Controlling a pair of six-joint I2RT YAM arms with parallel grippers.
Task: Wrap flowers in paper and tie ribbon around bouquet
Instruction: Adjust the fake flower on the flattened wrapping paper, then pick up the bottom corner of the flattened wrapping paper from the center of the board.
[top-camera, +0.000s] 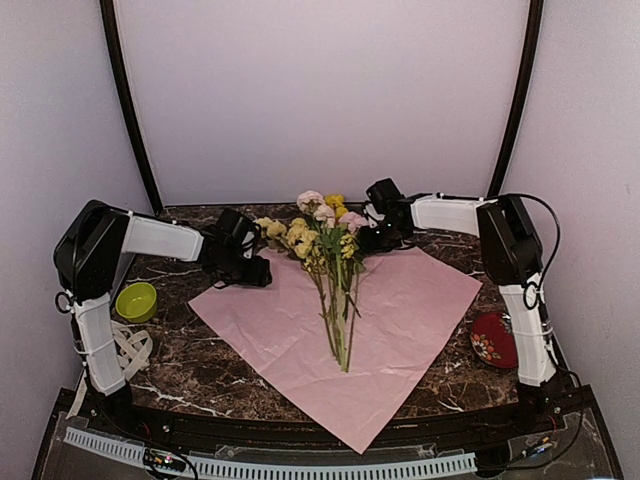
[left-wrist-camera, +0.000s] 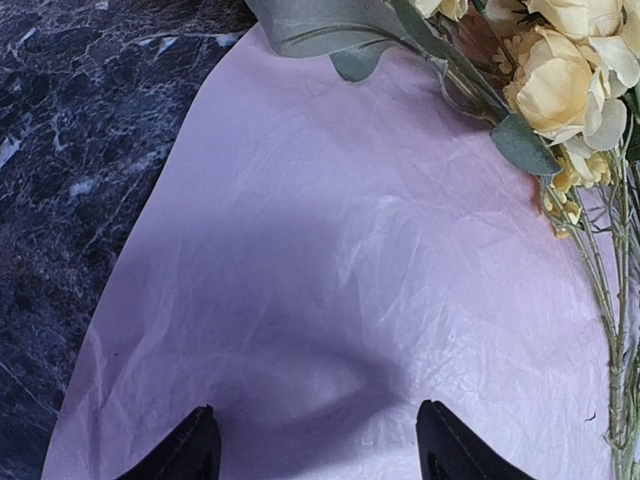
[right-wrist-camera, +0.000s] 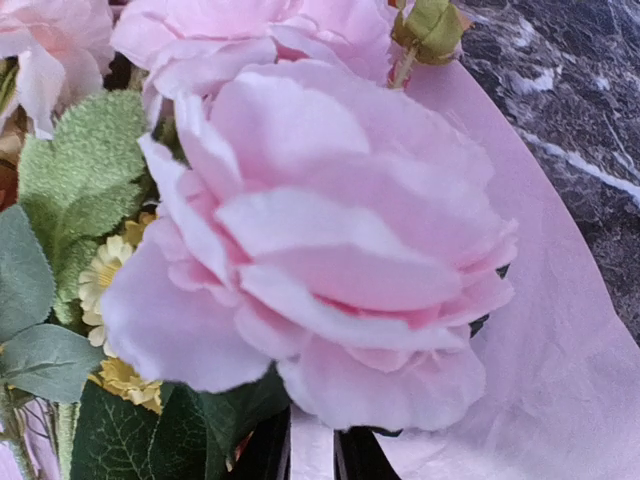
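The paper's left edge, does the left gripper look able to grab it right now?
Probably yes. The left gripper hangs open just above the paper near that edge, with only bare sheet beneath it. The flowers lie off to one side, and nothing blocks the way down.

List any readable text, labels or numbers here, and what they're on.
None readable in any view.
The paper, the flowers and the marble table show no lettering.
The red plate has a light pattern, too small to read as text or not.
The ribbon is too small to show any print.
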